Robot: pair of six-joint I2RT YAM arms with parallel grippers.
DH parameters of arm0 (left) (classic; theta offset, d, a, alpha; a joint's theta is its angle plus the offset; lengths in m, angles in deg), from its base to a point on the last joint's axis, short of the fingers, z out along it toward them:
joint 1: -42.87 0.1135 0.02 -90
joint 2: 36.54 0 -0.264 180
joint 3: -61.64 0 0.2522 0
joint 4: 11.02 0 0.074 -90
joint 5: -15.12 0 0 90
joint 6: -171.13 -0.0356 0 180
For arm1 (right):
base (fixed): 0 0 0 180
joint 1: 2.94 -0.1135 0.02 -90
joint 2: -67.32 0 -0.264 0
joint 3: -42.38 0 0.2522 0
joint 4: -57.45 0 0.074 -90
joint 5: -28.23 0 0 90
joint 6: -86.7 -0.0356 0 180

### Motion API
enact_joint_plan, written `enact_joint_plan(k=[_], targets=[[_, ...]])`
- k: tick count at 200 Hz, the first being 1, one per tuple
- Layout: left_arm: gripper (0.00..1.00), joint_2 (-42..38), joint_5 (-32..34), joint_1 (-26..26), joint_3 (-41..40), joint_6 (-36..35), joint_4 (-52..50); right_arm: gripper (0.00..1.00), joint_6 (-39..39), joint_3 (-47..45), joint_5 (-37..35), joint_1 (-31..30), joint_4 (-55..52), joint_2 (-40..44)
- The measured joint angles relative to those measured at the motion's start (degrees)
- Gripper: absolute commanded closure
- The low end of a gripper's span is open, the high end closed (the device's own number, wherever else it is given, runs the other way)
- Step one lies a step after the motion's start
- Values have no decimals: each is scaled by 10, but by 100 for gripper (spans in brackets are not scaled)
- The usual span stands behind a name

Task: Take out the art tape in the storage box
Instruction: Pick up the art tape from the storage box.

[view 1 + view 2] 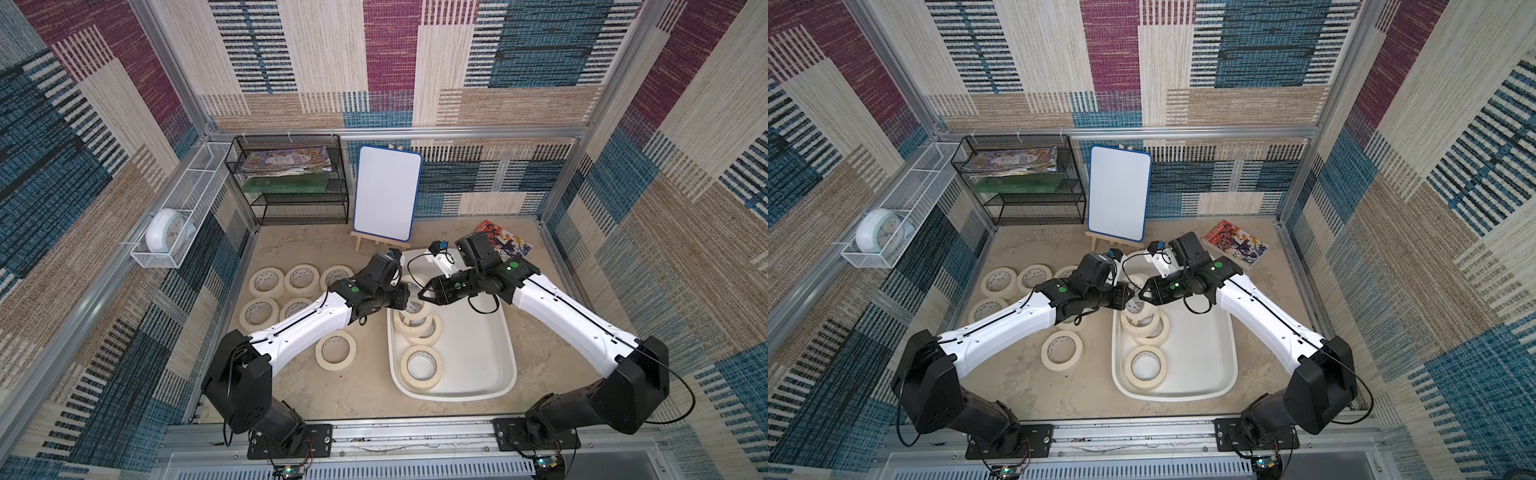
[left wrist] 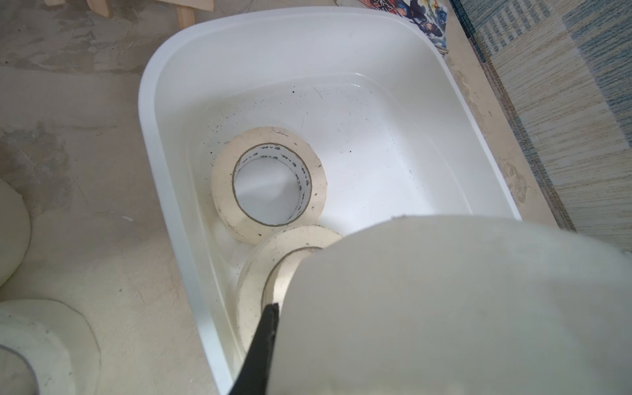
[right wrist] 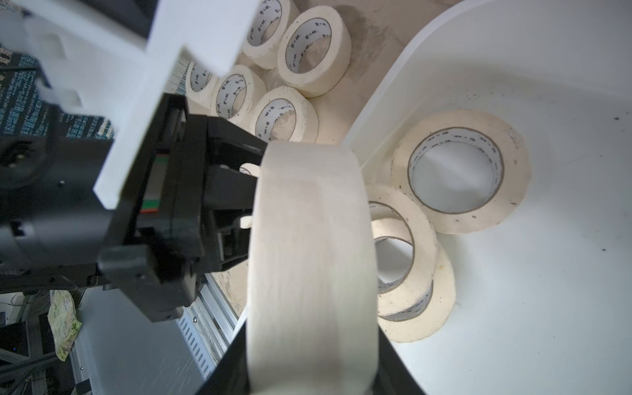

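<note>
Both arms meet over the far left part of the storage box (image 1: 457, 397), a shallow white tub lying on the tabletop (image 1: 365, 386) in front of the right arm. Between them one art tape roll (image 3: 311, 256) hangs on edge above the box. The right gripper (image 1: 424, 296) has its jaws closed across the width of this roll, one finger on each flat face, as the right wrist view shows. The left gripper (image 1: 405, 298) comes at it from the opposite side with its jaws closed, and in the wrist views they appear to pinch the side of the same roll, which fills the near part of the left wrist view as a blurred cream mass. Four more rolls lie in the box: one flat roll (image 1: 422, 385) alone toward the near end, one flat at the far end, and two overlapping rolls (image 1: 417, 330) below the jaws, against the left wall. Outside the box, to its left, a cluster of rolls (image 1: 267, 270) lies flat on the tabletop, partly hidden by the left arm, and a single roll (image 1: 319, 351) lies nearer the arm's base. A whiteboard (image 1: 387, 191) stands on a small easel behind the box.
</note>
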Motion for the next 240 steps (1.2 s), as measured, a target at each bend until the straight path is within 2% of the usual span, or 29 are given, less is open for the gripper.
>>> enact_joint_plan(k=[28,48,67,82,110,156,188,215,240], targets=[[100,-4,15,-3,6,-4,-19,100,0,-3,13,2,9,-2],[100,-8,21,-3,6,-4,-24,62,2,-1,20,4,9,-4],[100,-9,25,-4,6,-1,-22,31,4,4,21,9,7,-3],[100,-12,28,-5,6,-4,-29,17,6,9,15,13,8,0],[100,-33,54,-3,5,-9,-58,0,7,15,-5,24,10,24],[100,-89,94,29,-15,-12,-135,1,21,16,-49,44,4,61],[100,-136,110,71,-24,0,-238,1,37,-9,-73,59,2,72],[100,-200,109,153,-44,16,-330,1,46,-51,-73,69,16,66],[100,-286,84,241,-120,64,-404,1,51,-79,-63,70,35,52]])
